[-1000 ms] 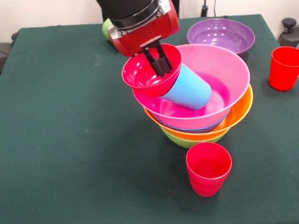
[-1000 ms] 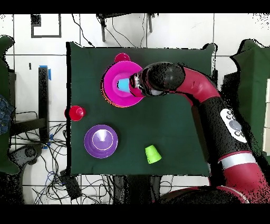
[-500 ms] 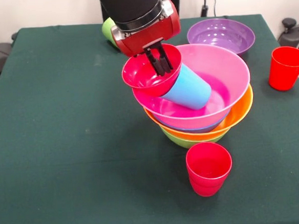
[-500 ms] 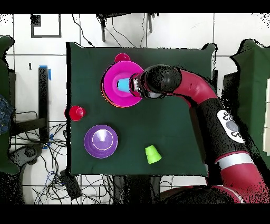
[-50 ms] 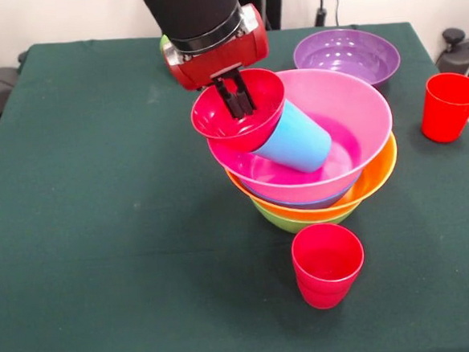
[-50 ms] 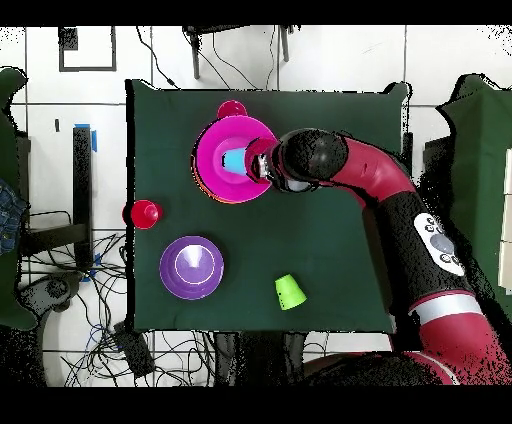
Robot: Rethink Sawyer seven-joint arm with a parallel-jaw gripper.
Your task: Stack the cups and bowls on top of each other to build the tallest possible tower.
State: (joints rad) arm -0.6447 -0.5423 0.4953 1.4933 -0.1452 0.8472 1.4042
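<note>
The tower (image 5: 316, 194) is a nest of lime green, orange, blue and pink bowls, with the pink bowl (image 5: 346, 108) on top. A sky blue cup (image 5: 296, 142) lies on its side inside the pink bowl. A small red bowl (image 5: 218, 121) rests tilted on that cup and on the pink rim. My gripper (image 5: 237, 103) reaches into the red bowl from above, fingers closed, holding nothing. From overhead, the gripper (image 6: 262, 168) covers the pink bowl's (image 6: 215, 165) right side, next to the blue cup (image 6: 234, 161).
A red cup (image 5: 328, 264) stands just in front of the tower, and another red cup (image 5: 449, 106) stands near the right edge. A purple bowl (image 5: 347, 55) sits at the back right. A lime green cup (image 6: 290, 290) lies apart from the rest on the green cloth.
The gripper has shifted a little left inside the red bowl. The bowl, the blue cup and the tower have stayed put.
</note>
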